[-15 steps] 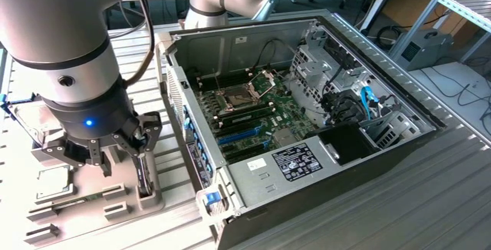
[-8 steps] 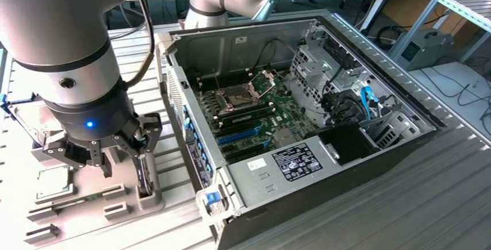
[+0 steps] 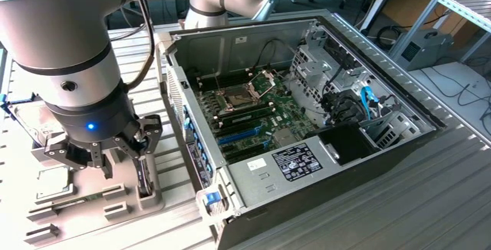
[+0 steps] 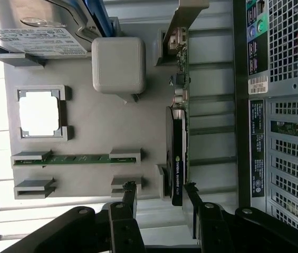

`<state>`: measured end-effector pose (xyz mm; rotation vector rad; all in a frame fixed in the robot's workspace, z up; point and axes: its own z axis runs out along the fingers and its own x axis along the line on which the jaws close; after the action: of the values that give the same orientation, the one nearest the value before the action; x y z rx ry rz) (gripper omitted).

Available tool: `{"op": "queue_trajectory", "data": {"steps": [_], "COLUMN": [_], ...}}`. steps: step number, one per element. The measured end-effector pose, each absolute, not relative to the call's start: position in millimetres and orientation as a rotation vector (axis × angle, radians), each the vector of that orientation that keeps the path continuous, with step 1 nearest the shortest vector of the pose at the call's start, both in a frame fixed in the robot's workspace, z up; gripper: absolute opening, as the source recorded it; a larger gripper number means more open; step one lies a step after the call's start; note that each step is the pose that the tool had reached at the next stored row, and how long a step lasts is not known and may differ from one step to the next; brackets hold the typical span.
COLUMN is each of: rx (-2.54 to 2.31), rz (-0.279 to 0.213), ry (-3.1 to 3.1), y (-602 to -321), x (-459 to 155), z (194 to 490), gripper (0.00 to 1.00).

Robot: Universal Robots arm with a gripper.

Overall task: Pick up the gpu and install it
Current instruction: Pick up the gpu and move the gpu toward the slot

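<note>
The gpu (image 4: 177, 153) stands on its long edge in a slot of the grey holder tray (image 4: 101, 121), along the tray's side nearest the open computer case (image 3: 230, 49). I'd guess it is kept upright so its two flat faces are free for a grip. The fingers (image 4: 130, 197) are spread wide over the tray, one on each side of the card's end, with nothing clamped yet. The hard drive (image 4: 32, 37) sits at the tray's far corner.
</note>
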<state>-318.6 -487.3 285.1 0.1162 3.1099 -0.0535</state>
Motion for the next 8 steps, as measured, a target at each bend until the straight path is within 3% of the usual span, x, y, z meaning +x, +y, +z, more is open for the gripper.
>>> {"op": "queue_trajectory", "data": {"steps": [8], "rx": [0.116], "rz": [-0.057], "ry": [3.110], "y": [-487.2], "x": [-318.6], "z": [281.2], "gripper": [0.48]}}
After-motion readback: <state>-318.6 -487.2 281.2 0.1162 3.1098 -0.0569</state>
